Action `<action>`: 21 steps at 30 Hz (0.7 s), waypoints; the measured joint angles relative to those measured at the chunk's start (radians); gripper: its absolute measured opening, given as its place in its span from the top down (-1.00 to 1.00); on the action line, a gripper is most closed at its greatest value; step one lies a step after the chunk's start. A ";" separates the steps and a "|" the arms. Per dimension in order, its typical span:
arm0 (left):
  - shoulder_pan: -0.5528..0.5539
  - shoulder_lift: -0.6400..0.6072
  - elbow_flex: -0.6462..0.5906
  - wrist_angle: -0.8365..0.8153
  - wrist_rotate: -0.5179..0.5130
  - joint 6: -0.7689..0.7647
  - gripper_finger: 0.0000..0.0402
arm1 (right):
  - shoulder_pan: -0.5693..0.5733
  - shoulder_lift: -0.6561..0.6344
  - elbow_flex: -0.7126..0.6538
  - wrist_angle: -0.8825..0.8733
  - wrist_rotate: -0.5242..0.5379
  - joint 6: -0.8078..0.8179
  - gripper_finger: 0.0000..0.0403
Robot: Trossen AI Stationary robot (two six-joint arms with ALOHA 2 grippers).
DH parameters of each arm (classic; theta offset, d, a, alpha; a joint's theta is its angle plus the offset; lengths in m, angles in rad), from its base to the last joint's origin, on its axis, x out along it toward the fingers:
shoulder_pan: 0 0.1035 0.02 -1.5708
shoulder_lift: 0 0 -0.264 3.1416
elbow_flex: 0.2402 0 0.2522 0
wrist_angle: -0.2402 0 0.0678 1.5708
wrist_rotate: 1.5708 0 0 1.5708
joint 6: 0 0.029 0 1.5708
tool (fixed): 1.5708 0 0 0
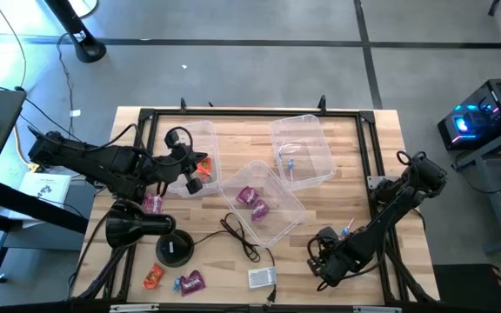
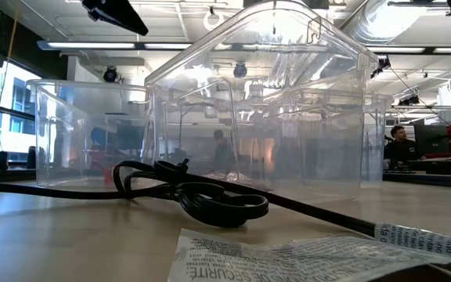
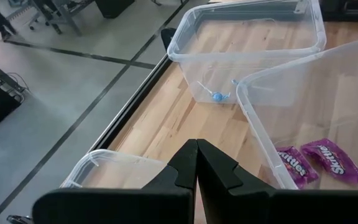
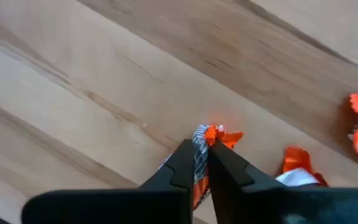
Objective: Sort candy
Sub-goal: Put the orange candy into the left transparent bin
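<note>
Inside middle bin (image 1: pixel 277 228), purple candy (image 1: pixel 252 201)

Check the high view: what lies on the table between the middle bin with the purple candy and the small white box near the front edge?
In the high view, a coiled black cable lies between the middle bin and the white box.

Left gripper (image 3: pixel 196 163) shut, arm stretched across the table's left; right gripper (image 4: pixel 202 163) pinched, low near the front.

"Skittles" shows on a purple candy packet (image 3: pixel 333 159); "SECURITE" on a crumpled paper label (image 2: pixel 288 257).
</note>
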 joint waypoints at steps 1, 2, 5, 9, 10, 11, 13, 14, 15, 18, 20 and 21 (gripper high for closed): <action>0.000 0.000 0.000 0.001 0.000 0.007 1.00 | 0.000 -0.006 0.016 -0.026 -0.001 -0.010 0.88; 0.000 0.000 0.000 0.004 0.000 0.013 1.00 | 0.000 -0.014 0.041 -0.063 0.003 -0.018 0.88; 0.000 0.000 0.000 0.015 0.000 0.027 1.00 | 0.000 -0.043 0.141 -0.217 0.061 -0.051 0.96; 0.000 0.000 0.000 0.041 -0.003 0.029 1.00 | 0.000 -0.067 0.319 -0.419 0.267 -0.125 0.96; 0.000 0.000 0.000 0.050 -0.011 0.035 1.00 | 0.000 -0.069 0.364 -0.447 0.340 -0.153 0.96; 0.000 0.000 0.000 0.059 -0.020 0.043 1.00 | -0.001 -0.069 0.404 -0.458 0.415 -0.196 0.97; 0.000 0.000 0.000 0.081 -0.031 0.057 1.00 | -0.012 -0.069 0.473 -0.444 0.552 -0.311 0.98; 0.000 0.000 -0.001 0.090 -0.034 0.064 1.00 | -0.023 -0.069 0.500 -0.431 0.610 -0.380 0.98; 0.001 0.000 -0.001 0.106 -0.041 0.077 1.00 | -0.041 -0.069 0.522 -0.416 0.665 -0.458 0.98; 0.001 0.000 -0.001 0.184 -0.049 0.131 1.00 | -0.125 -0.069 0.547 -0.351 0.818 -0.698 0.99; 0.001 0.000 -0.001 0.265 -0.049 0.173 1.00 | -0.205 -0.068 0.547 -0.290 0.886 -0.866 0.99; 0.000 0.000 -0.001 0.312 -0.048 0.198 1.00 | -0.250 -0.066 0.547 -0.255 0.904 -0.948 0.99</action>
